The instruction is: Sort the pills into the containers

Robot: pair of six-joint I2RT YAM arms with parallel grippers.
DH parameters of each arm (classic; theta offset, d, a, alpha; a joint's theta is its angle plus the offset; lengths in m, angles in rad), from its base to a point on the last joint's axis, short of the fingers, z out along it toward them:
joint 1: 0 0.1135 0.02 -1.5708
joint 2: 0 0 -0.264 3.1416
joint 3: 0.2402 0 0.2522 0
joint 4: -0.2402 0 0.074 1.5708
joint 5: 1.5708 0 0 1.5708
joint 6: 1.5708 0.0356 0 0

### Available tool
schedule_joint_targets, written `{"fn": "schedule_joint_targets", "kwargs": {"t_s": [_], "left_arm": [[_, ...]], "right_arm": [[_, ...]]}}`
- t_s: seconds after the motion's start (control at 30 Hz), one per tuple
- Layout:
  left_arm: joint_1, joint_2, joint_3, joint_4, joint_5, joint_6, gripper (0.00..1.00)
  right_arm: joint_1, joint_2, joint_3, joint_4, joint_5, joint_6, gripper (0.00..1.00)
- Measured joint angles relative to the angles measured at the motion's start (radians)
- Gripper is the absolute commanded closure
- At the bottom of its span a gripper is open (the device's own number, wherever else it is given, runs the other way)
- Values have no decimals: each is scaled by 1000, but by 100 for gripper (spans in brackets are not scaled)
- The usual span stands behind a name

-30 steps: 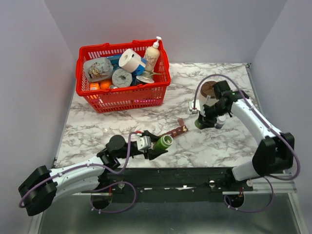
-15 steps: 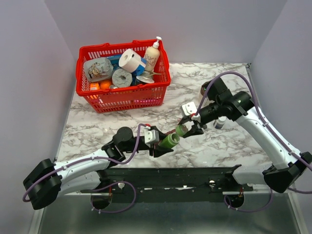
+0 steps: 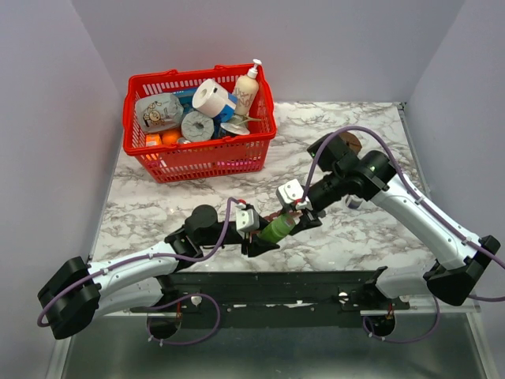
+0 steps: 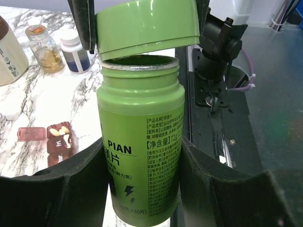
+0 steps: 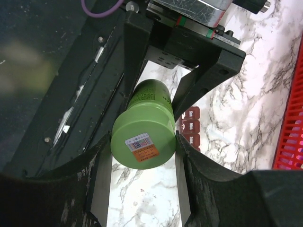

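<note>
My left gripper (image 3: 264, 235) is shut on a green pill bottle (image 4: 141, 109) and holds it above the table's front edge, mouth open. My right gripper (image 3: 297, 212) is shut on the bottle's green cap (image 5: 144, 137). The cap (image 4: 147, 23) sits tilted just over the bottle's mouth, with a thin gap showing. The dark red pill-organizer strip (image 5: 191, 126) lies on the marble beneath and beside the bottle. In the left wrist view one compartment of the strip (image 4: 60, 141) is open with pale pills in it. In the top view the strip is mostly hidden by the grippers.
A red mesh basket (image 3: 201, 154) full of goods stands at the back left. An amber bottle (image 4: 45, 45), a white-capped blue bottle (image 4: 75, 49) and a large pale bottle (image 4: 9, 54) stand on the marble at the right. The table's black front rail (image 3: 316, 280) is below the grippers.
My right gripper has carried the green cap from the right side of the table leftward to the bottle's mouth. My left gripper has shifted the bottle slightly right.
</note>
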Motion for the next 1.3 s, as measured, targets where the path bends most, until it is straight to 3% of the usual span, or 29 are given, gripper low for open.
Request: {"fn": "schedule_joint_targets", "kwargs": {"t_s": [0.53,1.3], "left_arm": [[4,-2,0,-1,13,-19,100],[16,13,18,-5,26,-40,100]], "right_arm": [[15,1,4,6,137,11,75],[53,1,-13,28,104,19,74]]}}
